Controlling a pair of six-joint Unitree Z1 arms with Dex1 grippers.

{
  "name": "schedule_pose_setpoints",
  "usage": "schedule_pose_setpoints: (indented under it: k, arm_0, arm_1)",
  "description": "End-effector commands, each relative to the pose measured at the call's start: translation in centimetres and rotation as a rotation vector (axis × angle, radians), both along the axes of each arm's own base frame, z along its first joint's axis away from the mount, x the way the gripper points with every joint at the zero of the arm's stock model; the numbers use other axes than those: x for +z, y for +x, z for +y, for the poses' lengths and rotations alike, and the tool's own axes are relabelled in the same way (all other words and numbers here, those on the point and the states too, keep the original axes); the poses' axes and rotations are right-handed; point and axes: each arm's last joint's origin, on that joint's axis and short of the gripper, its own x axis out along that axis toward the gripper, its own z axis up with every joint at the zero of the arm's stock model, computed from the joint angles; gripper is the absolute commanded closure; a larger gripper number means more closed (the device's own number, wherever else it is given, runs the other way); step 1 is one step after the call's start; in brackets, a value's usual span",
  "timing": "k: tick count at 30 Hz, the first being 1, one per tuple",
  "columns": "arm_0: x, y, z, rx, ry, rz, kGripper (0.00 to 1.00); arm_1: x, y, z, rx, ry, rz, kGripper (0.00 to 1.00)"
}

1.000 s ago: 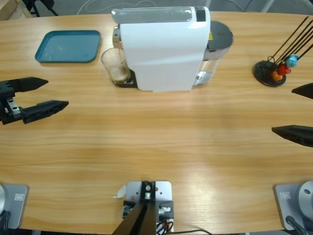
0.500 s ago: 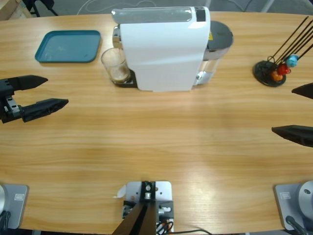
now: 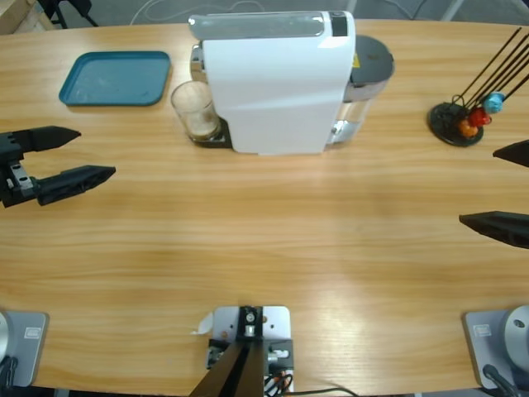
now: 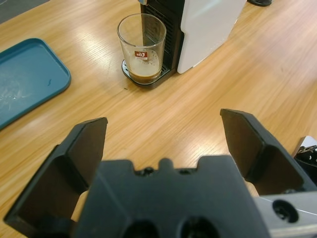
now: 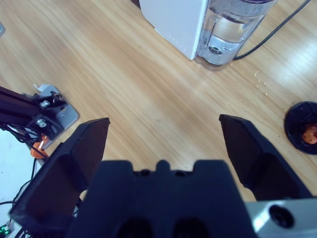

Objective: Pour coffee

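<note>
A clear glass tumbler [image 3: 194, 109] [image 4: 142, 45] stands on the drip tray of the white coffee machine [image 3: 277, 78] [image 4: 200, 22]. At its bottom lies a shallow layer of coffee [image 4: 145, 76] with a tan foamy top. My left gripper [image 3: 89, 155] [image 4: 163, 144] is open at the table's left edge, well short of the glass, nothing between its jaws. At the right edge my right gripper [image 3: 488, 186] [image 5: 163, 144] is open too, over bare wood, with the machine's water tank [image 5: 230, 32] ahead of it.
A teal tray [image 3: 116, 78] [image 4: 22, 79] lies at the back left. At the back right stands a black wire capsule holder [image 3: 459, 122] [image 5: 303, 128] with blue, red and orange capsules. A black cable [image 5: 270, 37] runs from behind the machine.
</note>
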Motion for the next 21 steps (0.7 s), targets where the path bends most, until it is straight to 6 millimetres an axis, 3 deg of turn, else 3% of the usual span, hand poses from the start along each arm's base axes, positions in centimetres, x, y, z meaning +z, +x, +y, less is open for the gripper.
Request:
schedule_pose_setpoints:
  k: [1,11,15,21]
  arm_0:
    - [-0.8,-0.4,0.2,-0.005,0.021,0.003,0.000]
    - [0.7,-1.8,1.2,-0.025,-0.030,-0.053,0.000]
    - [2.1,-0.6,0.3,-0.025,0.001,-0.035,0.000]
    - [2.2,0.9,-0.6,-0.130,0.044,-0.016,0.000]
  arm_1:
    - [-0.9,0.4,0.5,0.023,-0.030,0.039,0.000]
    - [-0.9,0.4,0.5,0.023,-0.029,0.037,0.000]
    - [-1.0,0.4,0.5,0.024,-0.029,0.037,0.000]
    - [-1.1,0.6,0.6,0.021,-0.029,0.028,0.000]
